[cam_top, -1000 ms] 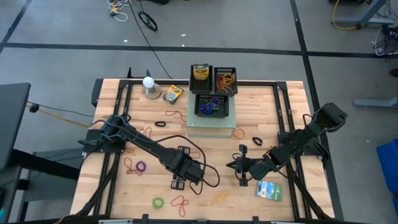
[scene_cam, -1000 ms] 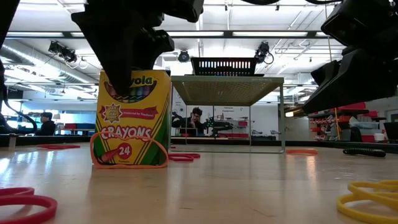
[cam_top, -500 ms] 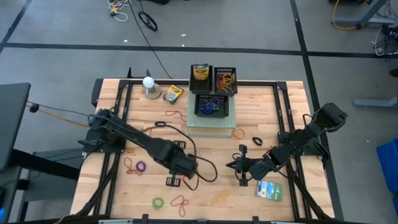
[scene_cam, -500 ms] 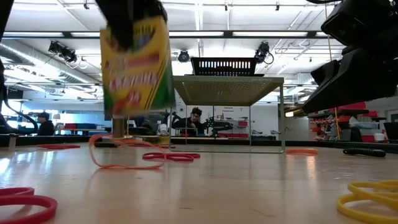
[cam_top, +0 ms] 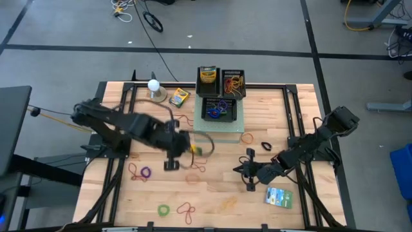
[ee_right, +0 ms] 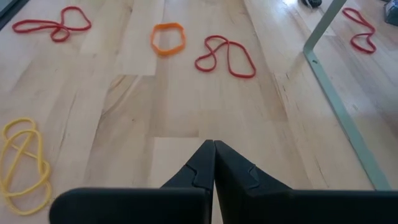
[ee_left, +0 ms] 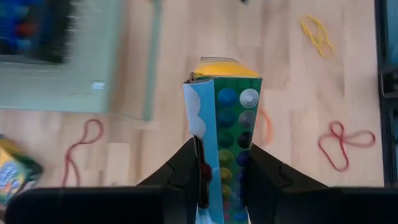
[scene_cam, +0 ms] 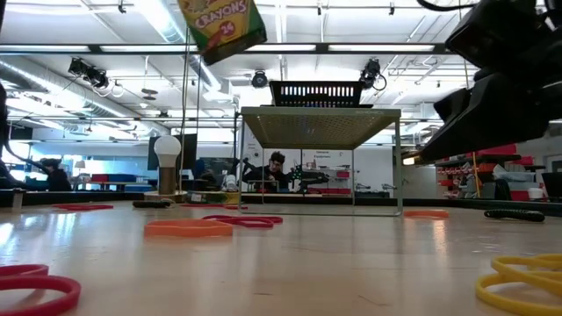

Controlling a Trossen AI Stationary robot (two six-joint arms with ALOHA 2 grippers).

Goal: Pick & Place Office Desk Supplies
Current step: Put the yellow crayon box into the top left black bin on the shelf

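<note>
Crayon box [scene_cam: 220, 26] lifted off table [cam_top: 283, 106] in left gripper [ee_left: 221, 177]

Overhead, table-level and two wrist cameras share the table [cam_top: 270, 129].

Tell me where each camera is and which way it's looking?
High view: above, facing down at an angle on the wooden table; both dark arms show.
Low view: at tabletop height, facing across into the room; the lifted yellow-green crayon box hangs high.
Left wrist view: on the left arm, facing down past the left gripper clamping that box.
Right wrist view: on the right arm, facing the table past the shut right gripper.
Shared: the low and right wrist views both show the orange rubber band.
</note>
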